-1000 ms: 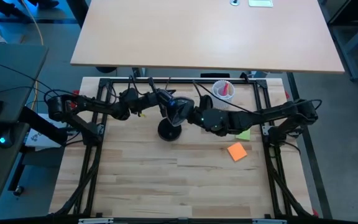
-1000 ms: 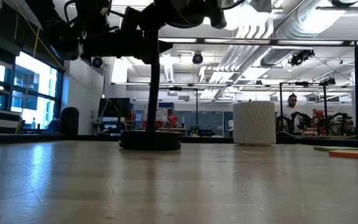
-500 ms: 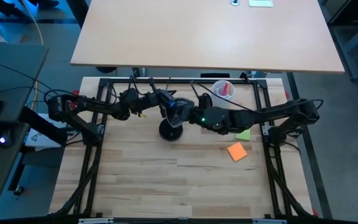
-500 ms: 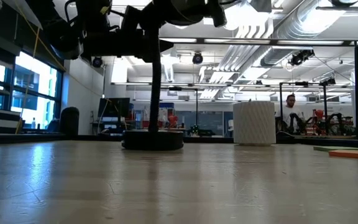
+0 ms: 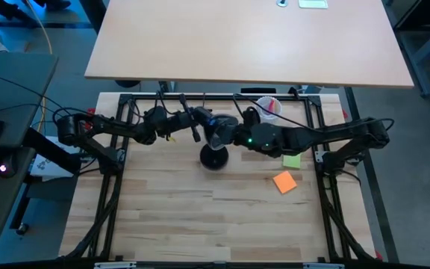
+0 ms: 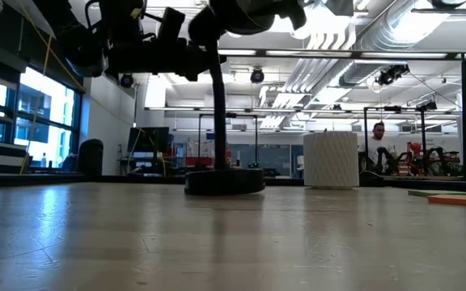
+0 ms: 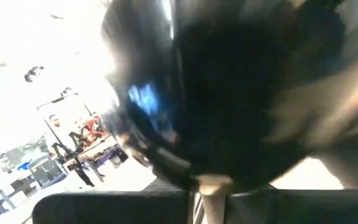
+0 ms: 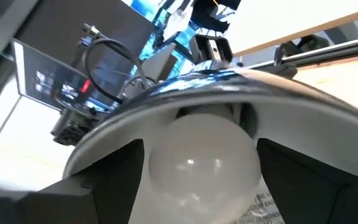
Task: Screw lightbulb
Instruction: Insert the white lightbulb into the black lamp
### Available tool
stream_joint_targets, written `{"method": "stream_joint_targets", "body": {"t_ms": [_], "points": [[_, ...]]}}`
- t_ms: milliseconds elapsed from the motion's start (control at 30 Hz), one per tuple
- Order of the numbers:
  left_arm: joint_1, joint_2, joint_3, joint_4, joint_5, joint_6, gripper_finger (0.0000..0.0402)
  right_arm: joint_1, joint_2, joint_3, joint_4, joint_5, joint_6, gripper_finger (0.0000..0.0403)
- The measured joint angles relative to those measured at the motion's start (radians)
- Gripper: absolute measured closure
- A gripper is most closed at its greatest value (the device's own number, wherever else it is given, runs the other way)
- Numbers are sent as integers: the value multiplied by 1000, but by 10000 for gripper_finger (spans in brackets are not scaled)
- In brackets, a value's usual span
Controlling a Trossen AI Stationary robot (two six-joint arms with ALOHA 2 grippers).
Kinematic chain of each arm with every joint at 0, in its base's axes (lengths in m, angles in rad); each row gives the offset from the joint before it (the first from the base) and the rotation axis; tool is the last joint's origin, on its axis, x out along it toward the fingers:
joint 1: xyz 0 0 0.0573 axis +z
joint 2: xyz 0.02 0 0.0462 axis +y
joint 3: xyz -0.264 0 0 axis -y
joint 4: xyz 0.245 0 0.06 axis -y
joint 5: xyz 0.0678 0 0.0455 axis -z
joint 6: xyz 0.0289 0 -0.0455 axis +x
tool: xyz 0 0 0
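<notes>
Right wrist view: the bulb (image 8: 201,158) is sitting inside the lamp (image 5: 216,138) shade, between the right gripper's (image 8: 197,186) spread fingers (image 8: 114,180). The left gripper (image 5: 197,123) is clamping the lamp.

Odds and ends on the table
A white cup (image 5: 269,107) stands at the far edge; an orange pad (image 5: 284,181) lies near a green note (image 5: 293,161).
</notes>
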Motion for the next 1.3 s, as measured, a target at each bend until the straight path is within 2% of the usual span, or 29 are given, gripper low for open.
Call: {"method": "stream_joint_targets", "body": {"t_ms": [133,233,467,800,967,1300], "points": [[0,0,0,-1,-2,-6,399,0,-4,0,-27,-4,-3,95],[0,0,0,-1,-2,-13,399,0,-16,0,-27,-16,-98,95],[-1,0,0,-13,-6,-16,399,16,-57,0,-72,81,-175,96],[-2,0,0,-28,-5,-34,399,23,-62,2,-162,70,-244,96],[-13,1,0,-34,-7,-42,399,42,-68,2,-173,118,-294,96],[-44,-11,-2,-150,-168,-58,399,105,-135,2,-236,212,-399,96]]}}
